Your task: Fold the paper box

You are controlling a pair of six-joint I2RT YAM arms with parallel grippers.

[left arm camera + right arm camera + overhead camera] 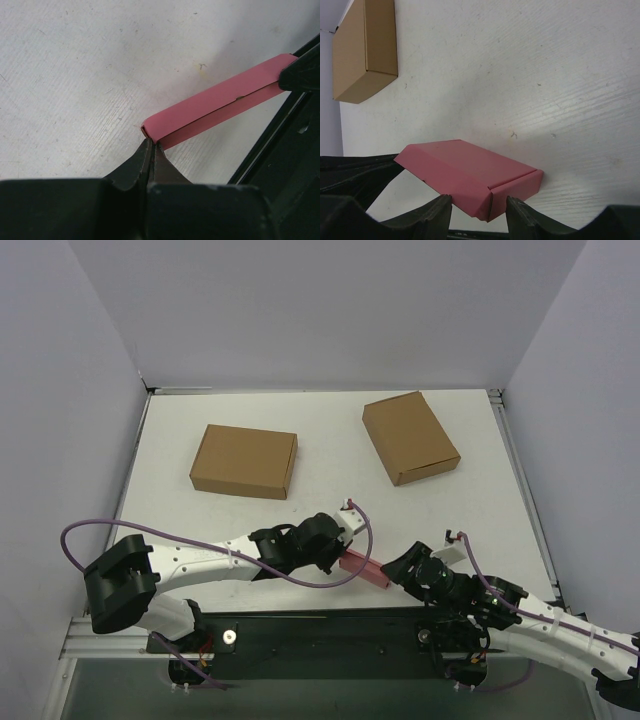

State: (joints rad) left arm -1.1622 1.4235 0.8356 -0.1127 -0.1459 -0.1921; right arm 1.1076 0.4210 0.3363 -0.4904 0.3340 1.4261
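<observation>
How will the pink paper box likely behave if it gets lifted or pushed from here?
Probably light: the left gripper pinches the paper box by one thin corner, and it shows no sag. Likely fairly stiff when folded, though thin card walls could crease under a hard squeeze. Held up off the table, so pushed it should turn in the grip, not slide.

L end effector (151, 144) pinched tight, R end effector (479, 202) fingers apart, both arms angled inward
</observation>
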